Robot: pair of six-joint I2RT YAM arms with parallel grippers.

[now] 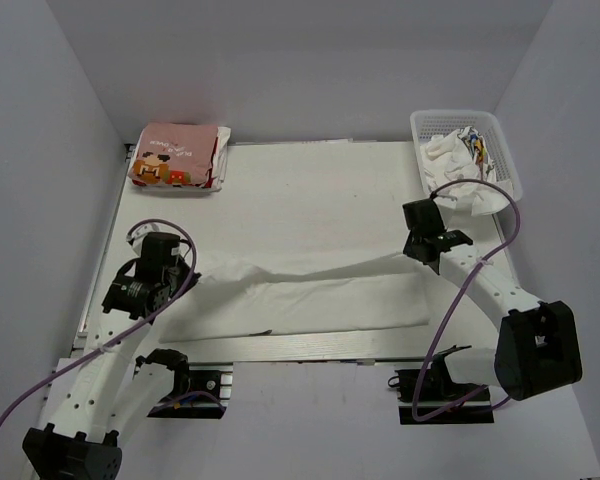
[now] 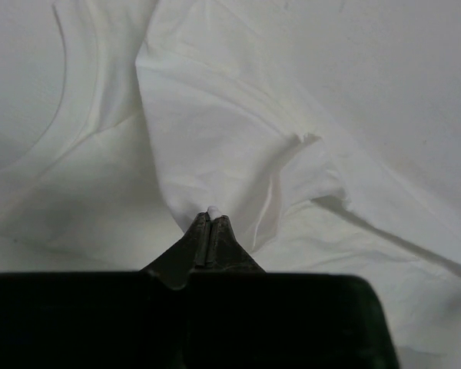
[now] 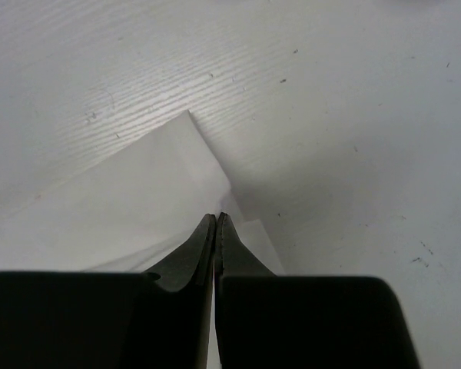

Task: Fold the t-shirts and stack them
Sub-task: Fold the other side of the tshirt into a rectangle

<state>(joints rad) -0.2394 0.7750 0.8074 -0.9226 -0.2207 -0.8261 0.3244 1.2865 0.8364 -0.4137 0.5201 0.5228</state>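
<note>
Currently I have both claws closed on the white t-shirt (image 1: 310,295): the left claw (image 2: 211,219) is clamped on a small peak of cloth at the neckline end, and the right claw (image 3: 217,219) is shut over a corner at the other end, though from its wrist view I can only just make out cloth between the pads, so that grip may be thin. That is my main worry. If the right corner slips when I carry the edge over, the fold will collapse on one side and lie skewed. The left pinch also gathers wrinkles, which could get pressed into the fold. The shirt lies stretched across the near half of the table (image 1: 310,190), left to right between the arms, with a raised ridge running from claw to claw and a flatter band nearer me. The pink t-shirt (image 1: 175,155) sits folded at the far left corner, well apart, and the basket (image 1: 507,160) stands far right.
</note>
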